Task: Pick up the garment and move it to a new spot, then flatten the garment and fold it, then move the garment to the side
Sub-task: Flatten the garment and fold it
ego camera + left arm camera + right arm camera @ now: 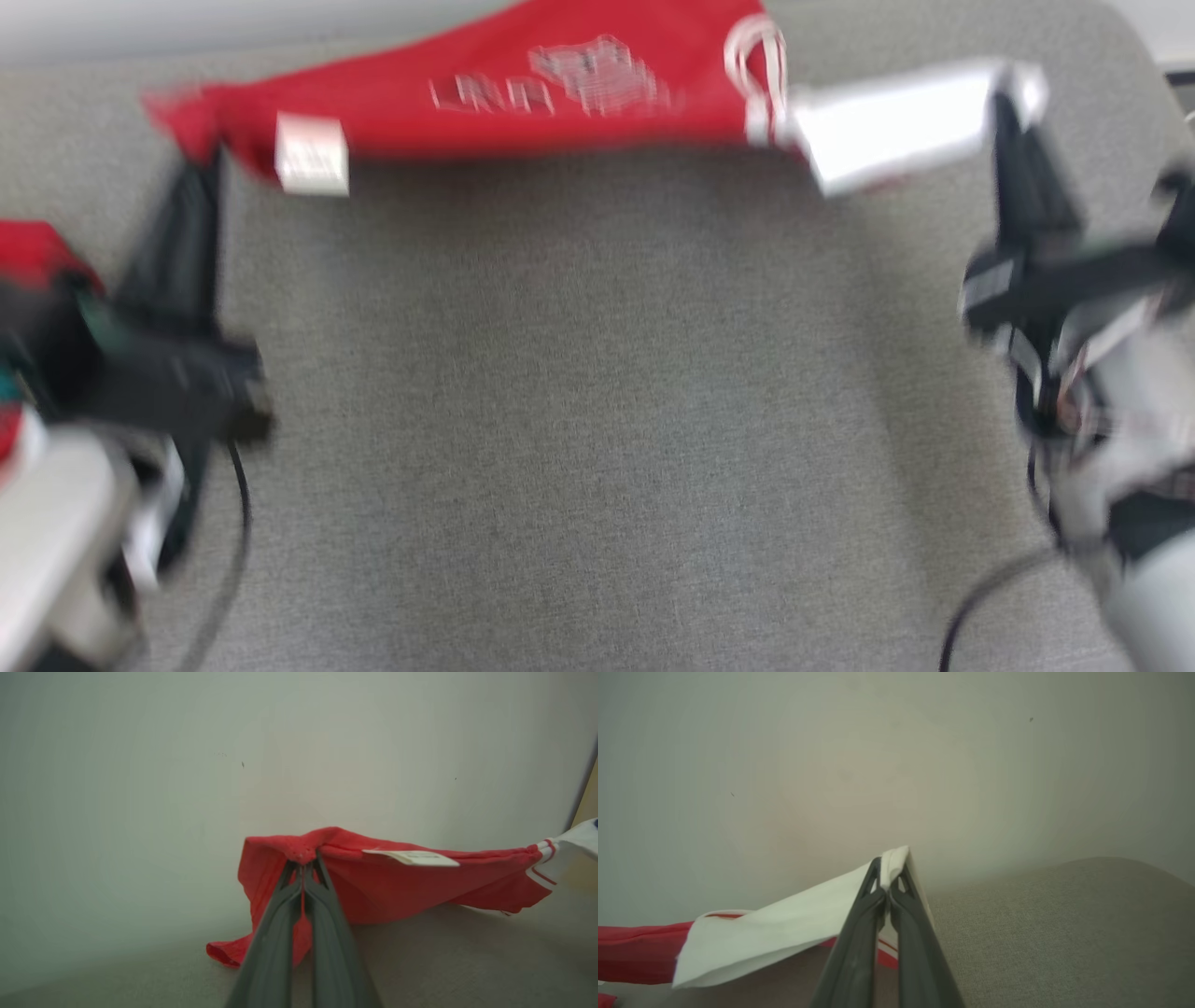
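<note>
A red garment (523, 93) with black and white print, a white label and a white sleeve is stretched between my two grippers above the far part of the grey surface; the head view is blurred. My left gripper (201, 163) is shut on its red end, and in the left wrist view the fingertips pinch a red fold (303, 856), the cloth (397, 886) hanging to the surface. On the white sleeve end my right gripper (1013, 98) is shut, its tips clamped on a white fold (893, 863). The white sleeve (784, 938) runs left to the red body (640, 952).
A grey fabric-covered surface (579, 401) spreads below the garment; its rounded edge (1111, 863) shows on the right in the right wrist view. A pale wall (187, 765) stands close behind. Another bit of red cloth (33, 252) shows at the left edge by my left arm.
</note>
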Available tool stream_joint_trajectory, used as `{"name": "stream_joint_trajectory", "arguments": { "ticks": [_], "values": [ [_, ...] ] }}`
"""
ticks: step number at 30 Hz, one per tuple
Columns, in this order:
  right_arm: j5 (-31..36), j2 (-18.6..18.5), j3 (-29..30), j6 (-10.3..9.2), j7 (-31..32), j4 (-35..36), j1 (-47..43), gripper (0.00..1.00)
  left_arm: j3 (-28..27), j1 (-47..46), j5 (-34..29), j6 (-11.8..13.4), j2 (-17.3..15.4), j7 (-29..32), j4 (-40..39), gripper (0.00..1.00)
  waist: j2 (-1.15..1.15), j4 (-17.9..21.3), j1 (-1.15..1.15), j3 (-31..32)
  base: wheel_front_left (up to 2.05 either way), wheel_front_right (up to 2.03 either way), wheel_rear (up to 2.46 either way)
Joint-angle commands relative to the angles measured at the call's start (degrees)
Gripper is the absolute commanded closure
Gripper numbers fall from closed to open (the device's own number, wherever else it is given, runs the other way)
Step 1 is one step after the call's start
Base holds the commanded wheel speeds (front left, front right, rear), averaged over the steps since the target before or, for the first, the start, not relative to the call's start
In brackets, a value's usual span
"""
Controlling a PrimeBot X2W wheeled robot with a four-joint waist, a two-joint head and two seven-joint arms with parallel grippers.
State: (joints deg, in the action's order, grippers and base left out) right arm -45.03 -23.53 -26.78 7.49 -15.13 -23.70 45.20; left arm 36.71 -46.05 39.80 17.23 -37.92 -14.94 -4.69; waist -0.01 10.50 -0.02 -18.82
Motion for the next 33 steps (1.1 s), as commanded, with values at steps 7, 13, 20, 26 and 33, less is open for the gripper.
{"name": "stream_joint_trajectory", "arguments": {
  "ticks": [7, 13, 20, 26, 33],
  "values": [
    [0.89, -2.16, 2.8, 0.0, 2.6, 9.21, -19.17, 1.0, -3.26, 21.13, -5.1, 5.2, 1.43, -0.35, -7.32, 1.0, 0.01, -0.5, 0.02, 5.58, 0.0, 0.0, 0.0],
    [3.38, -2.42, 8.39, 0.0, 6.89, 15.43, -31.84, 1.0, -5.26, 33.27, -6.55, 4.5, 5.71, -0.34, -7.12, 1.0, 0.01, -1.48, 0.02, 8.48, 0.0, 0.0, 0.0],
    [5.16, 0.31, 13.2, -0.01, 15.72, 22.97, -46.67, 1.0, -8.8, 44.07, -8.86, 2.37, 10.91, -0.34, -3.65, 1.0, 0.01, -2.74, 0.02, 11.91, 0.0, 0.0, 0.0],
    [6.47, 2.66, 15.88, -0.01, 24.48, 28.69, -54.62, 1.0, -13.02, 49.61, -10.59, -0.31, 13.65, -0.34, -1.12, 1.0, 0.01, -3.04, 0.02, 12.4, 0.0, 0.0, 0.0],
    [7.17, 5.36, 16.04, 0.0, 28.18, 32.16, -55.76, 1.0, -15.69, 49.95, -12.77, -3.96, 15.98, -0.35, 1.09, 1.0, 0.01, -3.57, 0.02, 12.34, 0.0, 0.0, 0.0]
  ]
}}
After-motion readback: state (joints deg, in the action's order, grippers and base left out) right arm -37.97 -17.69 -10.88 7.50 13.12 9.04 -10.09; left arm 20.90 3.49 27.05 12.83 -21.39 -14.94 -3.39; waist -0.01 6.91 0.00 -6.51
